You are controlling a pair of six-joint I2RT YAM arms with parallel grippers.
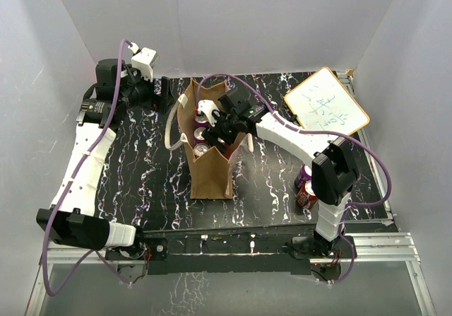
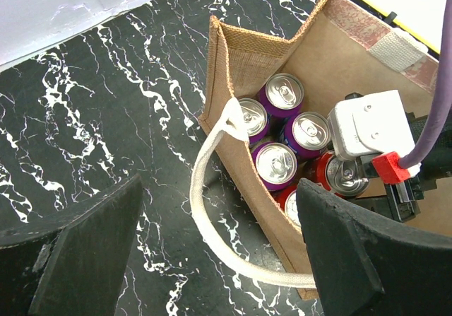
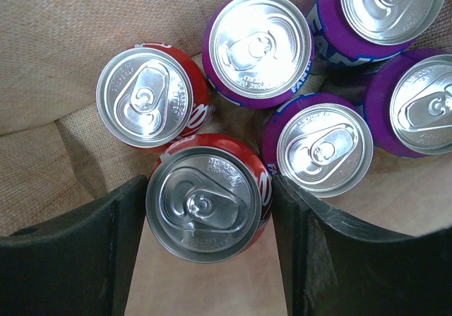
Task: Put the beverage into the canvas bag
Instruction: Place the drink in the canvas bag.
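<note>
Placement step judged in hand: red can point(image 3: 205, 206) clamped in right tool point(image 3: 208, 189), low inside canvas bag point(image 1: 212, 178) among five other cans point(image 3: 258, 40). Left tool point(image 2: 219, 189) held apart, beside bag. Next move judged: jaws parted, tool withdrawn straight up.

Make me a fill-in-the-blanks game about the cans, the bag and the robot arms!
1. The canvas bag has ___ purple cans inside it.
2. The can between the jaws of the right gripper is coloured ___.
3. The left gripper has its jaws open and holds ___.
4. The whiteboard on the table has a ___ frame.
Missing words: four; red; nothing; yellow.
</note>
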